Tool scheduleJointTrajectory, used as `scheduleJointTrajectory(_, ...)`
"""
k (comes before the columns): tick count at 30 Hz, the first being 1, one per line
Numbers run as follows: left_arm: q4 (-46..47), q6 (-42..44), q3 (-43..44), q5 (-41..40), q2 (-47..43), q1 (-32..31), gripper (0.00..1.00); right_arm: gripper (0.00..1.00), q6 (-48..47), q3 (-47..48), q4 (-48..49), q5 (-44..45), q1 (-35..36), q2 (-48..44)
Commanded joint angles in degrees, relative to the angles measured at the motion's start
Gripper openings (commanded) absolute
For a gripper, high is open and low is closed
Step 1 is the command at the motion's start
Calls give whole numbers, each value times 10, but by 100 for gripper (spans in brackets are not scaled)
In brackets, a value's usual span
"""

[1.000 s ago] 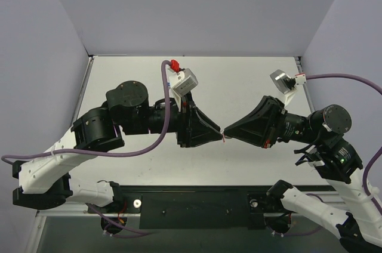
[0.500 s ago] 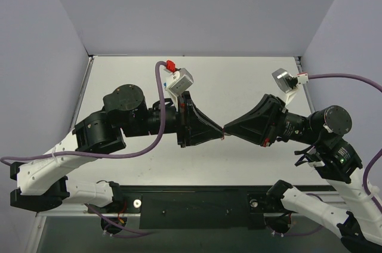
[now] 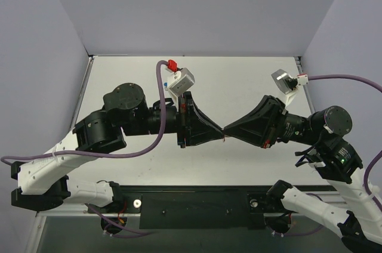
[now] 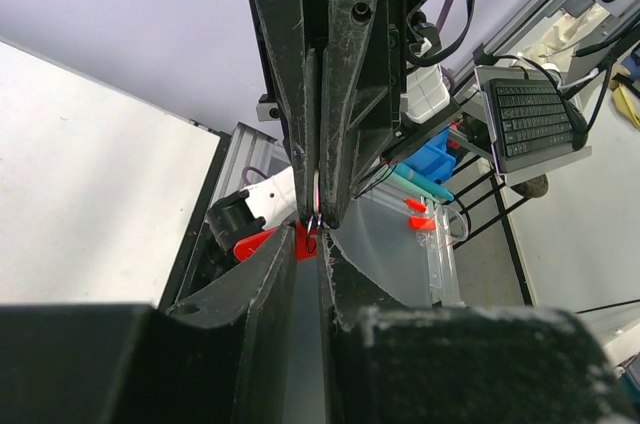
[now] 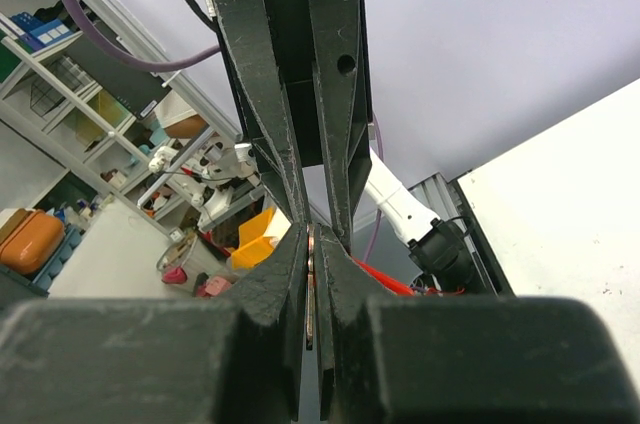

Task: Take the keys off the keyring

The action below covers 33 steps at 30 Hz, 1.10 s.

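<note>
My two grippers meet tip to tip above the middle of the table. My left gripper is closing on the keyring: in the left wrist view the red tag sticks out at its fingertips, and the thin ring shows just beyond them. My right gripper is shut on the key, which shows edge-on as a thin metal strip between its fingers. In the top view only a speck of red shows between the tips. Whether the key sits on the ring is hidden.
The white table lies below, walled at the back and both sides. Purple cables loop over each arm, the left one and the right one. The black base rail runs along the near edge.
The left arm shifted a little and its wrist turned, moving its camera up and to the left. Both grippers stay tip to tip, the right one shut and the left one still closing. Almost nothing moved in the last half second.
</note>
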Motion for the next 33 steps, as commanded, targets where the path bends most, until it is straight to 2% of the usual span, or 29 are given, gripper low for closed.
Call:
scheduleJointTrajectory(1, 27, 8, 32, 16, 6, 3, 23, 0, -10, 21, 17, -31, 9, 1)
scheduleJointTrajectory(4, 27, 7, 36, 37, 13, 3, 19, 0, -10, 23, 17, -35, 10, 4)
scheduleJointTrajectory(10, 16, 9, 46, 47, 26, 3, 0, 0, -10, 22, 15, -37, 18, 6)
scheduleJointTrajectory(16, 39, -1, 28, 24, 15, 3, 0, 0, -25, 16, -1, -24, 19, -1)
scheduleJointTrajectory(20, 108, -27, -18, -14, -3, 0, 0, 0, -29, -2, -1, 20, 20, -14)
scheduleJointTrajectory(24, 189, -52, -81, -109, -32, -22, 0, 0, -9, -26, 33, 67, 22, -15)
scheduleJointTrajectory(27, 207, -37, -109, -297, -44, -88, 0, 0, -15, -35, 33, 111, 23, -10)
scheduleJointTrajectory(30, 294, -40, -155, -346, -52, -109, 0, 0, -14, -40, 41, 128, 25, -2)
scheduleJointTrajectory(33, 331, -37, -164, -371, -49, -121, 0, 0, -15, -46, 50, 143, 32, 2)
